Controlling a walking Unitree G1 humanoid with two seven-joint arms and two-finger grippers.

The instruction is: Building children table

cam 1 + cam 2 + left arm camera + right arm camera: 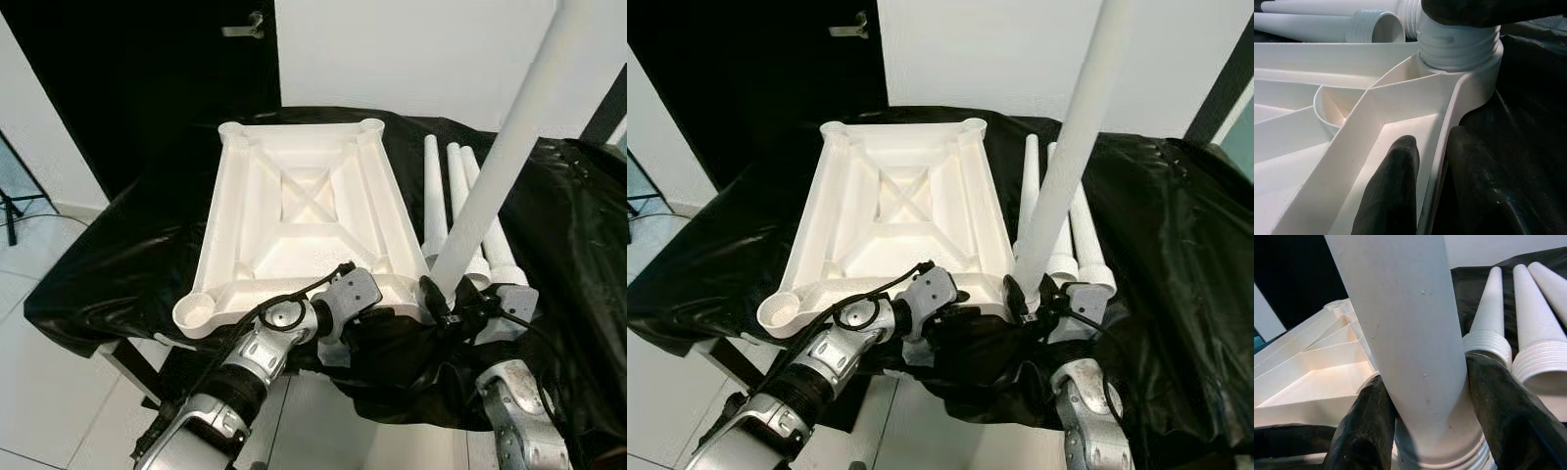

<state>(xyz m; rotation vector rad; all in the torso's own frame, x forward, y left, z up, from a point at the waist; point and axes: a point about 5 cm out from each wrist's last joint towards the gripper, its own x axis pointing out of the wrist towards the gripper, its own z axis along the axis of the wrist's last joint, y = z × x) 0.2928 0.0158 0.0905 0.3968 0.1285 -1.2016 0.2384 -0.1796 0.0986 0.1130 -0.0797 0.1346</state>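
Note:
The white plastic tabletop (220, 215) lies upside down on a black-covered surface. A white leg (509, 147) stands upright at its near right corner. The leg's threaded end (1457, 46) sits in the corner socket (1479, 78). My right gripper (1435, 431) is shut on this leg just above the thread, one finger (1364, 431) on each side. My left gripper (1432, 196) is shut on the tabletop's near rim beside that corner, with one finger (1391, 191) inside the rim and the other outside. Three loose legs (460, 196) lie side by side to the right of the tabletop.
The black cloth (127, 255) hangs over the surface's edges, with tiled floor below at the left. A black door with a handle (245, 27) and a white wall stand behind. The near left corner socket (196, 311) is open.

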